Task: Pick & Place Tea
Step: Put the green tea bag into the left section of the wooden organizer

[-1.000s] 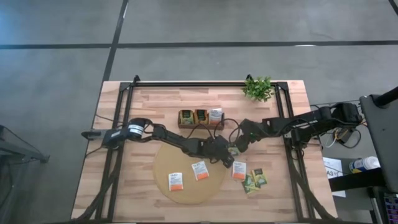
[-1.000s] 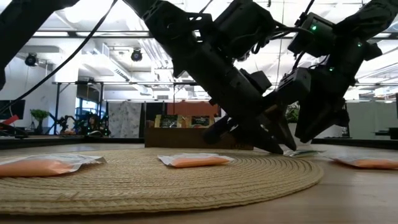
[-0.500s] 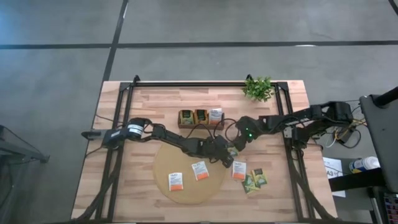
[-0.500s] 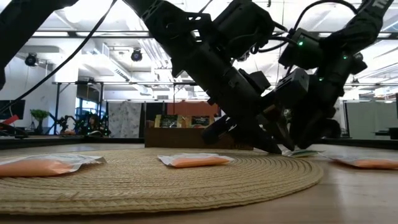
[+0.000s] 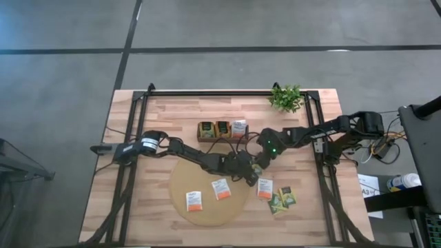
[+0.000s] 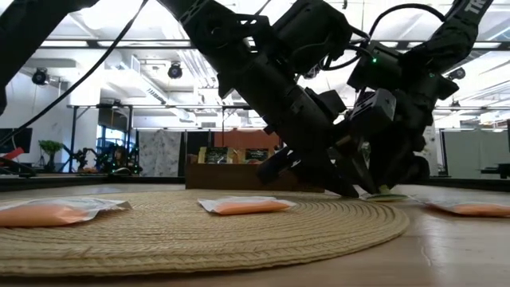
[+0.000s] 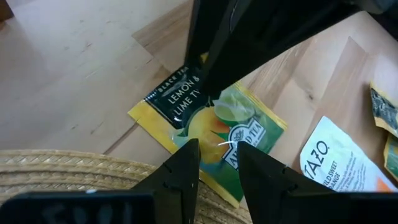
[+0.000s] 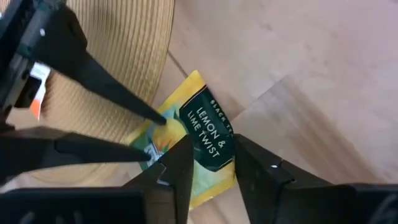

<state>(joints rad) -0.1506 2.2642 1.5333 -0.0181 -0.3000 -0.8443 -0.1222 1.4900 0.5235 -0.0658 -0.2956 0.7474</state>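
1. The left gripper (image 5: 251,173) reaches in from the left across the round mat (image 5: 185,178) to that mat's right edge. In the left wrist view its fingers (image 7: 185,163) stand slightly parted with a narrow gap, their tips down on the lemon-lime sachet (image 7: 211,127). Whether they pinch it or only pin it I cannot tell.

2. That sachet (image 8: 186,146) lies flat, one edge on the mat's rim and the rest on the bare table (image 5: 303,145), with its long axis running diagonally off the mat.

3. The right gripper (image 5: 260,160) comes from the opposite side and meets the same sachet, its fingers (image 8: 175,162) also narrowly apart, tips at the packet's other end. Both claws are about equally near, one at each end of the packet.

4. My judgement: the lift turns on which claw gets under an edge, since the packet lies flat between them.

5. Further right, other sachets (image 5: 284,198) lie on bare wood, well apart from the tray (image 5: 222,130).
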